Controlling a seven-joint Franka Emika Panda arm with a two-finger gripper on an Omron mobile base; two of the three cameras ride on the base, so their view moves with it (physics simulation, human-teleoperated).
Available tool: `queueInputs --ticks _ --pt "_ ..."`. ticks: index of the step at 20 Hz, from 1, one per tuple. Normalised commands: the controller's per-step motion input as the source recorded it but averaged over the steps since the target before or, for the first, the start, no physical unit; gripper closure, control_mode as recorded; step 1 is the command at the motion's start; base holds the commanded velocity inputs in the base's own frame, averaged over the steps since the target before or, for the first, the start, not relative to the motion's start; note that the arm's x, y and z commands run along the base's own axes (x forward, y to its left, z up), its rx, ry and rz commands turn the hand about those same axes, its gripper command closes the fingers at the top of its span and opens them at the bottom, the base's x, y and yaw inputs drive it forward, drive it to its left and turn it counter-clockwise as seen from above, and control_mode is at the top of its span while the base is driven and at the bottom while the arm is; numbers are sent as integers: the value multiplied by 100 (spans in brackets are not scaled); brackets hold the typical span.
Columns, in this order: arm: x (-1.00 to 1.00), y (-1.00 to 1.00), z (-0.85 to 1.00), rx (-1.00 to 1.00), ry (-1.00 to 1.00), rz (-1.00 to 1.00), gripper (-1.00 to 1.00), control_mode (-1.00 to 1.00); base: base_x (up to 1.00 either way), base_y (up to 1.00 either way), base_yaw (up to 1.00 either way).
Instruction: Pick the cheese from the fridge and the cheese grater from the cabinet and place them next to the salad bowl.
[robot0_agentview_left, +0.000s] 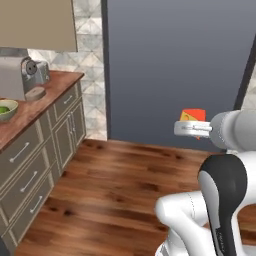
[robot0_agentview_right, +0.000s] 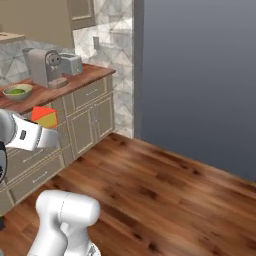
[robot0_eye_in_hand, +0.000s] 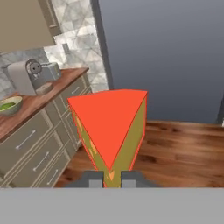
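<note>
A yellow-orange wedge of cheese (robot0_eye_in_hand: 111, 131), its broad face red-orange, sits pinched at its narrow end in the closed hand (robot0_eye_in_hand: 112, 178), raised above the wooden floor (robot0_agentview_left: 125, 185). At left, the salad bowl (robot0_agentview_left: 7, 109) rests on the brown counter (robot0_agentview_left: 37, 105) near a grey appliance (robot0_agentview_left: 20, 75), well apart from the cheese.

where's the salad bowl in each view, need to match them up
Left base view: the salad bowl sits at the left edge, partly cut off, on the wooden counter.
Right base view: upper left, on the same counter, left of the grey coffee machine.
Hand view: left edge, mid-height, left of the cheese.
Shared landmark: the coffee machine stands just behind the bowl in all three.
</note>
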Motion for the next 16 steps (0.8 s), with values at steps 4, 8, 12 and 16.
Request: queueInputs --ticks 4,8,12,16 --pt "0 0 0 0 0 0 100 100 72 -5 43" --pt "0 0 0 0 0 0 100 100 73 -4 41" --pt "0 0 0 0 0 0 100 100 74 -3 41" --pt "0 0 0 0 0 0 100 100 75 -4 43"
